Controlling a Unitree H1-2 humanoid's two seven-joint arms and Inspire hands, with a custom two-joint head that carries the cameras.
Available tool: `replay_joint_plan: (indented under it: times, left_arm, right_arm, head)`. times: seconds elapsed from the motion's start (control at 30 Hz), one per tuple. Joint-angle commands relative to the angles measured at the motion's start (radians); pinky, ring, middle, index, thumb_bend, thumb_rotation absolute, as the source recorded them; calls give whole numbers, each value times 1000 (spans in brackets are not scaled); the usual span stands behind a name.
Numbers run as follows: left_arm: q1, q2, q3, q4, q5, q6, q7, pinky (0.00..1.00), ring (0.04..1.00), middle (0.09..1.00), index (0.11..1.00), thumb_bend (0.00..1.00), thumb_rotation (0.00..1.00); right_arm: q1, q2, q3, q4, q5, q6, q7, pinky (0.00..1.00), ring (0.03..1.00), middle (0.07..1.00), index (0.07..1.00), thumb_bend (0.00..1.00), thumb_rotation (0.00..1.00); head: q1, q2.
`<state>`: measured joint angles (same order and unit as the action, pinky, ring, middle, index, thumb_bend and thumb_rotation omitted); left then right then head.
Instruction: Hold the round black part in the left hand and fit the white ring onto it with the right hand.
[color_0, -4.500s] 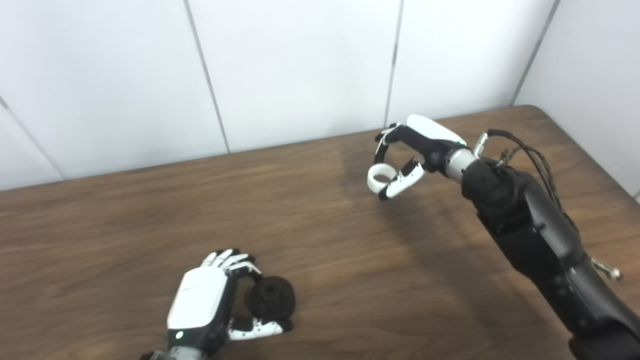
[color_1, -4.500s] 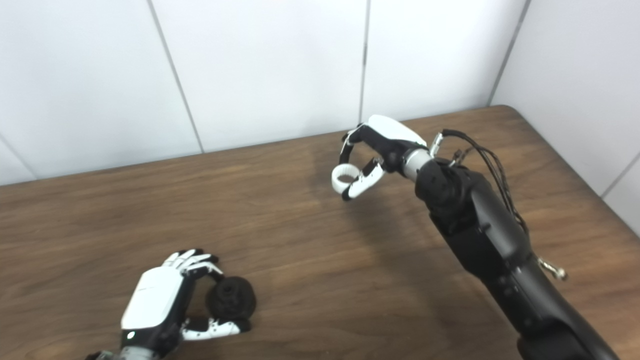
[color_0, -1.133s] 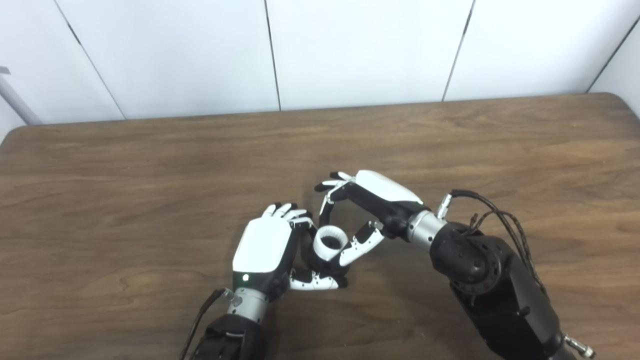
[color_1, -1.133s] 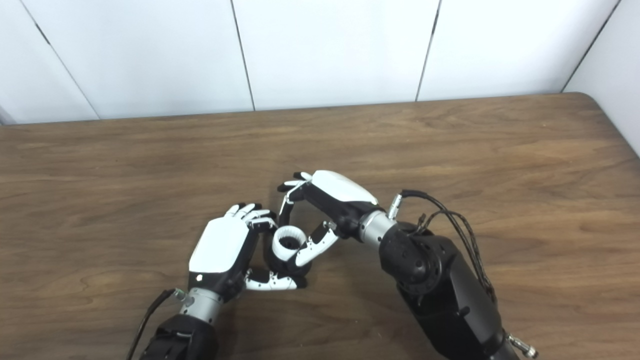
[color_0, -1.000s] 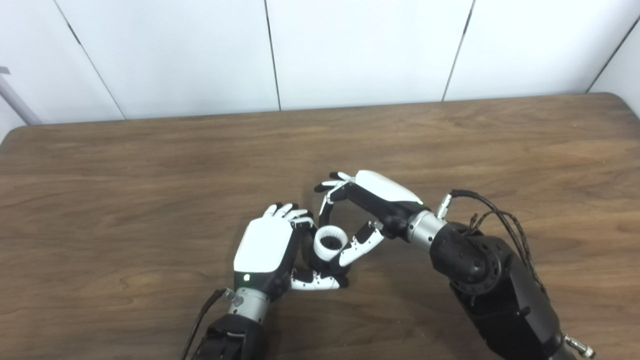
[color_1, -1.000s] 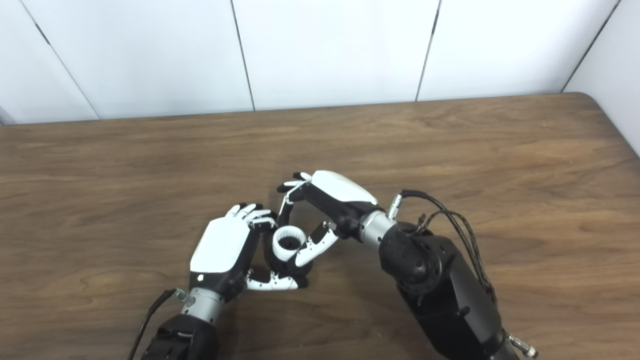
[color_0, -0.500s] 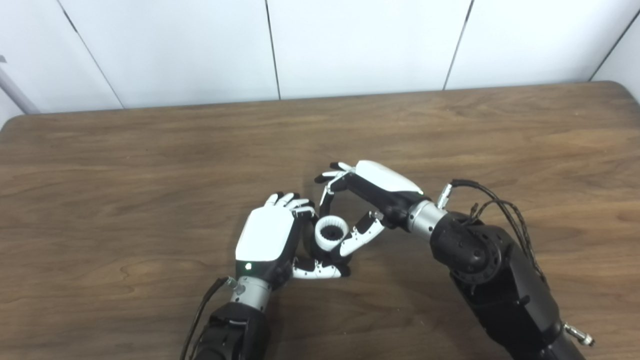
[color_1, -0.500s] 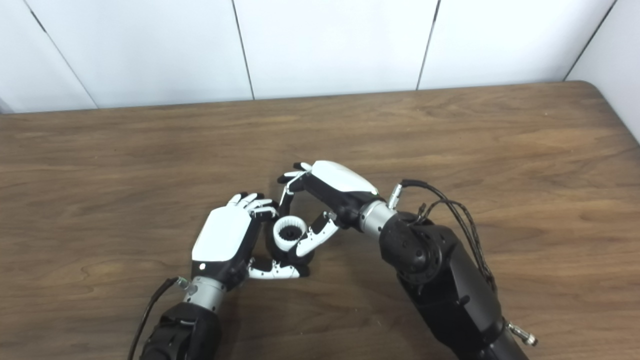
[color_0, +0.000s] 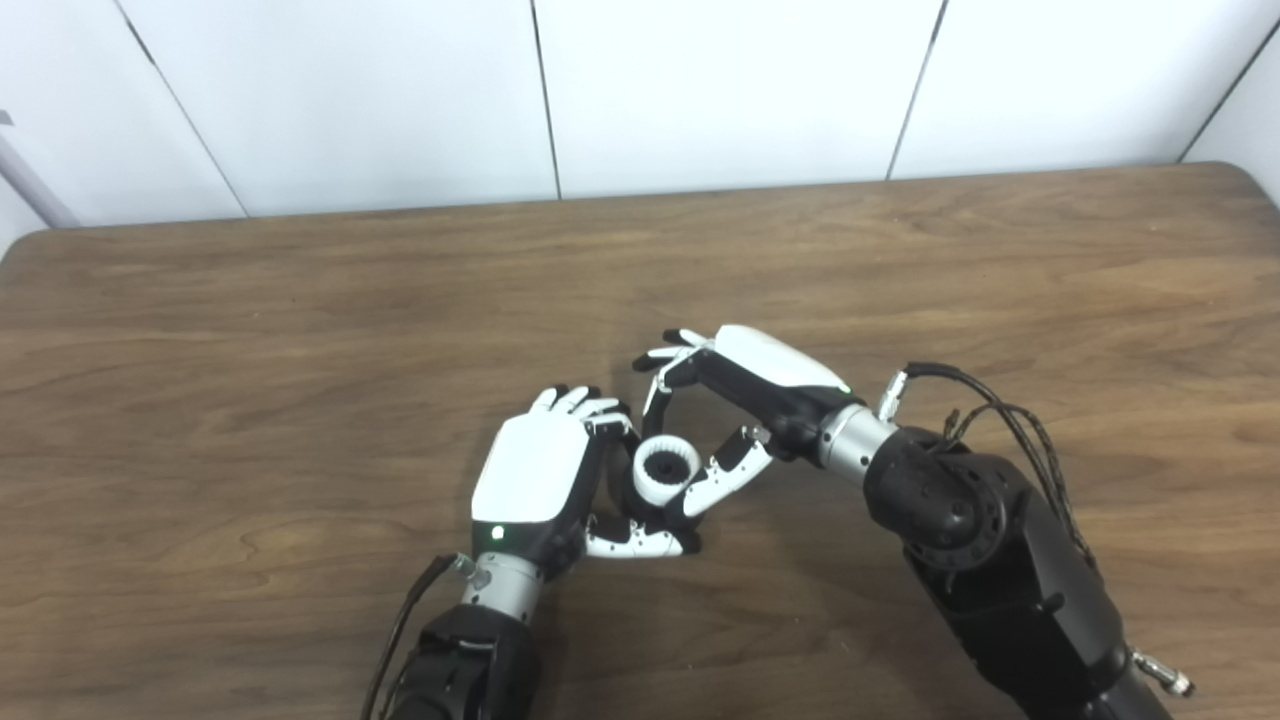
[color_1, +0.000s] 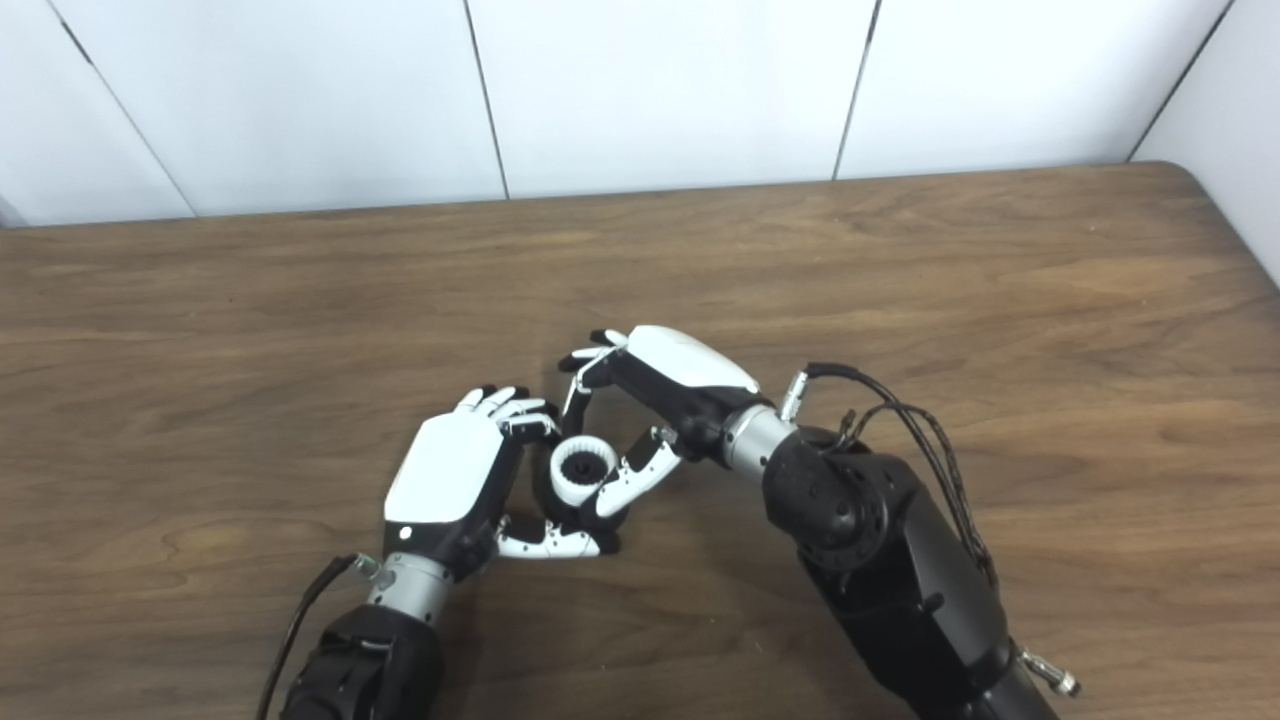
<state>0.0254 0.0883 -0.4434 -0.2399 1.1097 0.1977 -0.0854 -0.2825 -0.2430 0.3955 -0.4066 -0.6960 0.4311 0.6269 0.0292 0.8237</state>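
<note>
My left hand (color_0: 530, 478) rests near the table's front middle, shut on the round black part (color_0: 668, 466). Its fingers curl over the far side and its thumb lies under the near side. The white ring (color_0: 650, 488) sits on top of the black part, whose toothed hub shows through the ring's hole. From the right, my right hand (color_0: 760, 385) reaches in and is shut on the ring, one finger on its far rim and the thumb on its near right rim. Most of the black part's body is hidden by the ring and the fingers.
The brown wooden table (color_0: 300, 320) carries nothing else in view. White wall panels (color_0: 720, 90) stand along its far edge. My right forearm (color_0: 980, 540) with its loose cables crosses the near right part of the table.
Since 4.5 s ago my right hand has carried the ring from the far right over to the black part. In the last second the ring has settled slightly lower; the camera tilted a little.
</note>
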Motion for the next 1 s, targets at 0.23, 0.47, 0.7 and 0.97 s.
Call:
replay_joint_plan:
  times: [0.23, 0.47, 0.7, 0.97]
  left_arm:
    - [-15, -4, -5, -11, 12, -2, -4, 941, 891, 799, 485, 524, 54]
    - [-17, -4, -6, -8, 14, -3, -1, 936, 889, 800, 485, 524, 53]
    - [-18, -4, -4, -7, 15, -1, -2, 938, 893, 801, 485, 524, 53]
    - [-19, -3, -3, -4, 10, -5, 5, 939, 893, 799, 484, 524, 54]
  right_arm:
    - [-20, -19, 7, -13, -18, -28, -26, 1000, 997, 888, 490, 525, 144]
    - [-25, -21, 4, -18, -25, -31, -29, 1000, 1000, 911, 636, 917, 236]
    - [-28, -21, 2, -16, -35, -35, -41, 1000, 1000, 946, 695, 1000, 287]
    - [-35, -28, -7, -22, -33, -28, -37, 1000, 1000, 936, 675, 1000, 275]
  head:
    - [1, 0]
    - [-3, 2]
    - [-5, 2]
    - [-6, 7]
